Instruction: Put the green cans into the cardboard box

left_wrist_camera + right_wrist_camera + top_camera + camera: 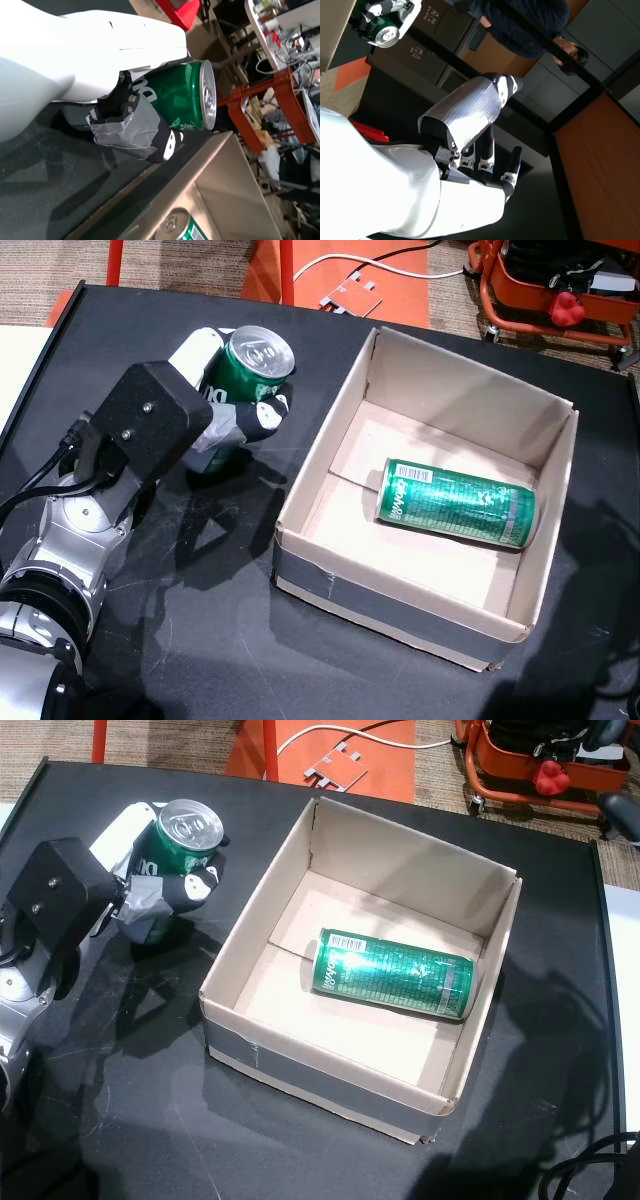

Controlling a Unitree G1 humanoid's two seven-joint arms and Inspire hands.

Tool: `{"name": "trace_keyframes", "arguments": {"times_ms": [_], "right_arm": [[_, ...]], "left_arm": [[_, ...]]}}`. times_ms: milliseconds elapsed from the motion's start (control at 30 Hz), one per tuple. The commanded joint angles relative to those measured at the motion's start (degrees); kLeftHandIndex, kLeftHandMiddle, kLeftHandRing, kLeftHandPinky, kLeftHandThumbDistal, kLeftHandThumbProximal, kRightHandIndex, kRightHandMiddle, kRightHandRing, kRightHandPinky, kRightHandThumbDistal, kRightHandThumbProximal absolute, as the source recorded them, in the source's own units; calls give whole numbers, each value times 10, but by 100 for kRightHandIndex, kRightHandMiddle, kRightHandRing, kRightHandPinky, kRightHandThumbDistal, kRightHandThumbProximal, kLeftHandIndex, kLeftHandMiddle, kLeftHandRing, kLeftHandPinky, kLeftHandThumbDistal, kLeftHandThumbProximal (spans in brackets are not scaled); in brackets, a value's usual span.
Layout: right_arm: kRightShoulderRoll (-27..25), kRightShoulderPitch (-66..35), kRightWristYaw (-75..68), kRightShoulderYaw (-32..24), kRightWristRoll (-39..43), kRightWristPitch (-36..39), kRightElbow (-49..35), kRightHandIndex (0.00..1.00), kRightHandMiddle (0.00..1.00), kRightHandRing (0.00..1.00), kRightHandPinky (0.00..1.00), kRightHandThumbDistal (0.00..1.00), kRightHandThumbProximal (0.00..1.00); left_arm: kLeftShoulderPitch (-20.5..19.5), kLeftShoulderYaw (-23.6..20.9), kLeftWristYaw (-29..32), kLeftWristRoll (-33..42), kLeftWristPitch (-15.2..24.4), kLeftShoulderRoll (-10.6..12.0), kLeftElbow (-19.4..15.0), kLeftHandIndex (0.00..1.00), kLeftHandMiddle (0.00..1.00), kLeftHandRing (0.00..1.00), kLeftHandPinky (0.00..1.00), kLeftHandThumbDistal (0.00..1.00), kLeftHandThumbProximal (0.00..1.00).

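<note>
Your left hand (235,415) is gripping an upright green aluminium can (245,370) above the black tabletop (200,640), left of the open cardboard box (330,585). You're seeing two green cans; the second green can (455,502) is lying inside. Your right hand (470,145) is hanging empty, fingers loosely spread, near a person (530,25).

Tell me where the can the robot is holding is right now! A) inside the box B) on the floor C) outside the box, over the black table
C: the left hand grips the upright green can beside the cardboard box, outside its wall, over the black table.
</note>
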State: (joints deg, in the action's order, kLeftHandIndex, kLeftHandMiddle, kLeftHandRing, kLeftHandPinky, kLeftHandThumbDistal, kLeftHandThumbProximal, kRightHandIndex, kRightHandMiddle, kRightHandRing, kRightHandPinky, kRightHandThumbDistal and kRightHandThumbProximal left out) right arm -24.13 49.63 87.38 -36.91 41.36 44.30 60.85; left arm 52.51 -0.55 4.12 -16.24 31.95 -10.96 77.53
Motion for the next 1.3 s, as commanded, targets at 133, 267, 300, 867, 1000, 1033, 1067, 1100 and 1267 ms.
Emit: {"name": "trace_keyframes", "arguments": {"times_ms": [133,267,300,867,1000,1033,1067,1100,1267], "right_arm": [[2,-6,-4,-2,-4,20,8,53,35,40,73,93,86],[7,-2,-4,3,-8,13,18,52,34,40,72,95,86],[7,-4,-15,9,-16,10,15,52,34,41,72,99,83],[44,-9,-65,58,-41,0,-21,59,39,43,72,83,70],[50,5,-49,61,-40,10,-7,63,39,43,72,91,71],[53,8,-46,62,-38,12,-7,64,39,43,72,88,72],[56,11,-40,62,-35,17,-7,63,38,42,72,82,72],[58,14,-33,61,-32,17,-6,61,37,43,73,77,70],[64,23,-24,58,-26,13,-14,62,38,45,74,78,67]], "left_arm": [[-10,26,-37,-30,11,-12,3,50,47,47,48,7,0],[3,11,-37,-11,45,-15,-2,48,46,48,48,6,0],[8,6,-37,-5,59,-16,-4,47,45,48,48,8,0],[182,38,-28,-35,157,-54,-15,41,40,45,45,2,0],[214,97,-61,-98,173,-62,-15,46,40,43,45,1,0],[221,109,-60,-110,175,-62,-14,48,40,43,47,0,0],[227,123,-61,-123,177,-63,-13,48,40,43,48,0,0],[233,141,-68,-141,178,-63,-13,48,40,44,48,10,0],[273,315,-246,-336,176,-72,-20,43,43,45,45,23,0]]}}
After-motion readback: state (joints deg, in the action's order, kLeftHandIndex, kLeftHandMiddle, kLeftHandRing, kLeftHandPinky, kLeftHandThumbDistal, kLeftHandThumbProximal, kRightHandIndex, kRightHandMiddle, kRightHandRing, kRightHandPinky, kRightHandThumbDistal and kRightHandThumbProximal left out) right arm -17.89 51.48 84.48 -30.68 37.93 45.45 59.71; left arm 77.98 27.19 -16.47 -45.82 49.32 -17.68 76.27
